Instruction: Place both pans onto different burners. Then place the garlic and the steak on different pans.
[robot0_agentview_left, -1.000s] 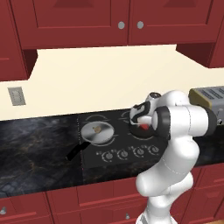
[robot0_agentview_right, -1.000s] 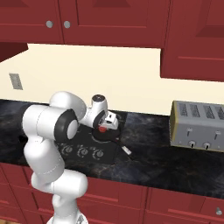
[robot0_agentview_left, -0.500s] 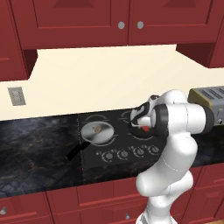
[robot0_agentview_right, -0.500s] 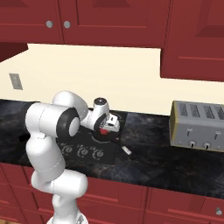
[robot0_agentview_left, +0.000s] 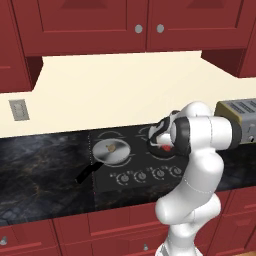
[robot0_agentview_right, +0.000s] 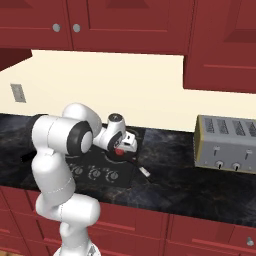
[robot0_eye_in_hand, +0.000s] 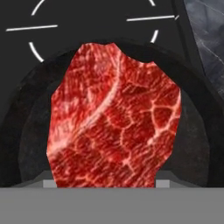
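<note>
dark marbled counter (robot0_agentview_left: 40, 170) with black cooktop (robot0_agentview_left: 107, 180), silver pan (robot0_agentview_left: 112, 151) on it, toaster (robot0_agentview_right: 225, 144) at right

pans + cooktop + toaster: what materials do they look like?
Silver pan: looks like polished steel, bright grey sheen, black handle. Black pan: matte dark, maybe cast iron or coated, no glare. Cooktop: looks like glossy black glass, white printed rings. Toaster: brushed-metal grey housing.

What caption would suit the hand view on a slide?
Red marbled steak seen close over the black pan, on a cooktop marked with white burner rings.
</note>
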